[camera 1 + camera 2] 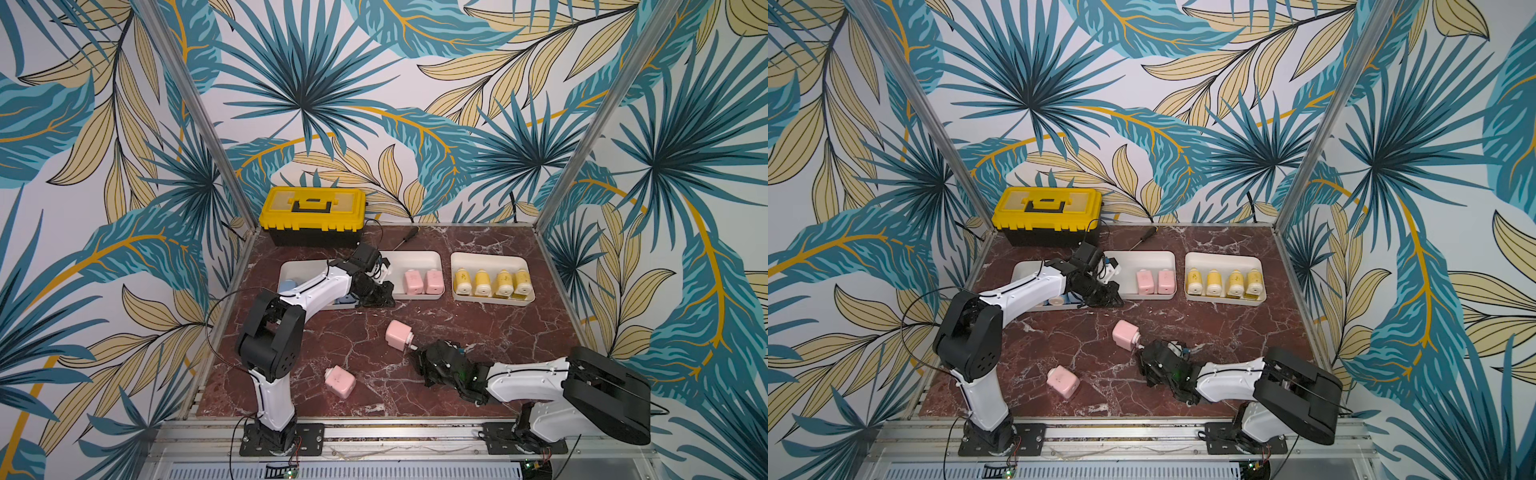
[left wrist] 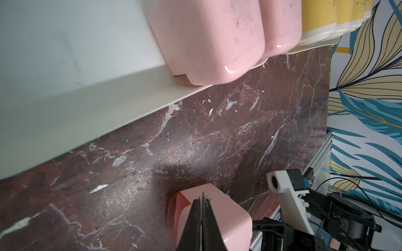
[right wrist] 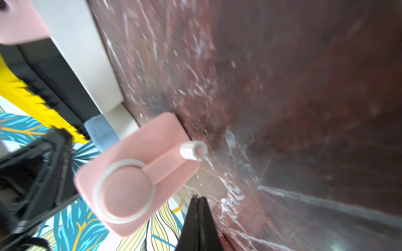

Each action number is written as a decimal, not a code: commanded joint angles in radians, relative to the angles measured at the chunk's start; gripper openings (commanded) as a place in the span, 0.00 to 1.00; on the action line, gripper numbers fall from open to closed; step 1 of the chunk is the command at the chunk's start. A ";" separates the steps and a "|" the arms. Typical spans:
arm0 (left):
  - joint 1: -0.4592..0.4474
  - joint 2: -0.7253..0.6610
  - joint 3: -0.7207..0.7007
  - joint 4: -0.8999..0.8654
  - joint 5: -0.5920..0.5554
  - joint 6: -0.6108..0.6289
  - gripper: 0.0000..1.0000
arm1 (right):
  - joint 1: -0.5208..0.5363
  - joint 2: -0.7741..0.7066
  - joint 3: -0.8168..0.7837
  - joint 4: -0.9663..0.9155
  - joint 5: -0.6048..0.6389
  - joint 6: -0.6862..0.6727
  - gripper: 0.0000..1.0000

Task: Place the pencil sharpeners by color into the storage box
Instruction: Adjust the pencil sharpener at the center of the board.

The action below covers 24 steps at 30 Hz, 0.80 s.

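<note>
The storage box is three cream trays. The right tray (image 1: 490, 256) holds four yellow pencil sharpeners (image 1: 482, 282). Two pink ones (image 1: 423, 281) stand in the middle tray (image 1: 419, 253). My left arm covers most of the left tray (image 1: 291, 266), where a blue one (image 1: 286, 286) shows. Two more pink sharpeners lie on the marble, one mid-table (image 1: 398, 335) and one nearer the front (image 1: 340, 381). My right gripper (image 1: 417, 354) (image 3: 199, 197) is shut and empty, just off the mid-table one's white crank knob (image 3: 193, 151). My left gripper (image 1: 388, 302) (image 2: 202, 195) is shut and empty at the trays' front edge.
A yellow and black toolbox (image 1: 312, 214) stands at the back left, with a dark screwdriver (image 1: 409, 235) lying to its right behind the trays. Metal frame posts (image 1: 195, 112) and patterned walls close in the table on three sides.
</note>
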 commanded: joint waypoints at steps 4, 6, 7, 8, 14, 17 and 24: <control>-0.007 0.008 -0.016 0.026 0.012 0.011 0.07 | -0.044 0.019 0.015 -0.027 -0.024 -0.048 0.00; -0.009 0.006 -0.018 0.027 0.011 0.011 0.07 | -0.054 0.052 0.029 -0.002 -0.046 -0.054 0.00; -0.009 0.006 -0.019 0.027 0.010 0.010 0.07 | -0.059 0.065 0.035 0.008 -0.055 -0.056 0.00; -0.010 0.007 -0.021 0.027 0.011 0.012 0.07 | -0.063 0.079 0.042 0.018 -0.066 -0.056 0.00; -0.016 0.006 -0.037 0.029 0.008 0.011 0.07 | -0.092 0.110 0.064 0.043 -0.100 -0.065 0.00; -0.018 0.002 -0.046 0.029 0.010 0.011 0.07 | -0.107 0.093 0.075 0.007 -0.107 -0.084 0.00; -0.028 -0.019 -0.077 0.036 0.009 0.003 0.06 | -0.176 0.069 0.086 -0.024 -0.151 -0.133 0.00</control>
